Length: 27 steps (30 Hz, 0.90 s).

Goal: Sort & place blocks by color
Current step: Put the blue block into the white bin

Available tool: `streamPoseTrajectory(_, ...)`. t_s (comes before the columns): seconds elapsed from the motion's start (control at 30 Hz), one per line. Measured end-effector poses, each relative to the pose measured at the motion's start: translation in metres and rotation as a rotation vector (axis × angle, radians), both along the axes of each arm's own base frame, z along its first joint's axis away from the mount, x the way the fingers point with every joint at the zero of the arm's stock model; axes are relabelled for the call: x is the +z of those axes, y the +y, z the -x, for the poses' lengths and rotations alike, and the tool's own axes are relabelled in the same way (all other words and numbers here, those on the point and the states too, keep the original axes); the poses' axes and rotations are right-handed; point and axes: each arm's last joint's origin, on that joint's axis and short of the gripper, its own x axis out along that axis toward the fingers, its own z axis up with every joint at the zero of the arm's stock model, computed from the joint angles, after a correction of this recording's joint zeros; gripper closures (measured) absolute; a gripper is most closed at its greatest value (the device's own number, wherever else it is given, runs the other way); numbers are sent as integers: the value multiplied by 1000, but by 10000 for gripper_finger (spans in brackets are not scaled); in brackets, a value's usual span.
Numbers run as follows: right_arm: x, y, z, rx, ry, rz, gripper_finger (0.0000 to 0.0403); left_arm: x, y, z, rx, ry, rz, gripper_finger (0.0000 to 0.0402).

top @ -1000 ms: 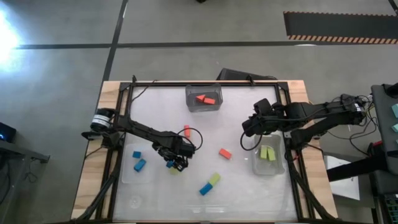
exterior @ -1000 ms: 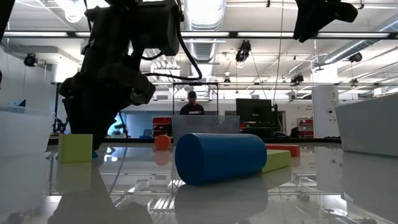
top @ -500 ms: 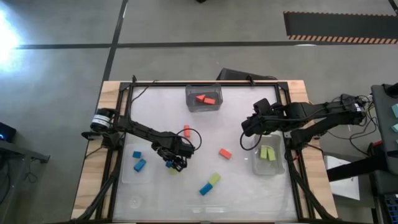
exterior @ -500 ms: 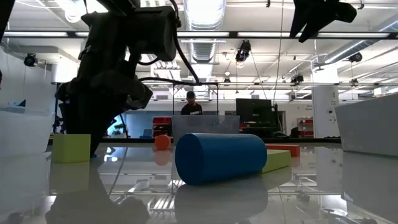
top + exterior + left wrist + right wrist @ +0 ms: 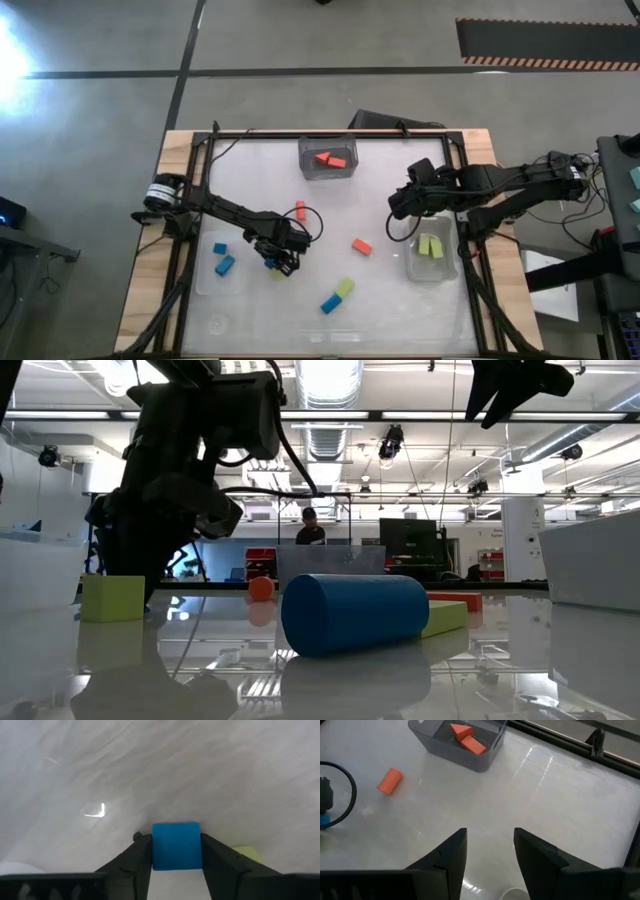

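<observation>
Block (image 5: 175, 845) between left fingers (image 5: 135, 857) (another block (image 5: 246, 853) just beside)

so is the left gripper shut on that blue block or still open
Shut on it: in the left wrist view the blue block sits squeezed between both fingers of the left gripper.

A lab or workshop hall: exposed ceiling ducts (image 5: 330, 430), strip lights, monitors (image 5: 408, 540) at centre, concrete floor (image 5: 100, 120).

My two arms are dark and jointed, with thin black cables looping beside them. My left arm (image 5: 215, 208) carries a silver-and-black cylinder near its base.
</observation>
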Motion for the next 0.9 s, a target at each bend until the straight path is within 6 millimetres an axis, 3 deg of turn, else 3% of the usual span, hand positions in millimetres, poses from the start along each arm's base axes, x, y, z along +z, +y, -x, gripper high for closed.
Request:
streamPoseTrajectory(0.23,0,0,0,1,0,0,250,10,1,4,0,-3,-23,282)
streamPoseTrajectory(0.53,0,0,0,1,0,1,248,64,5,17,9,-162,-16,280)
streamPoseTrajectory(0.73,0,0,0,1,0,1,248,110,11,52,42,-238,4,278)
streamPoseTrajectory(0.9,0,0,0,0,-1,0,248,125,18,90,133,-213,10,277)
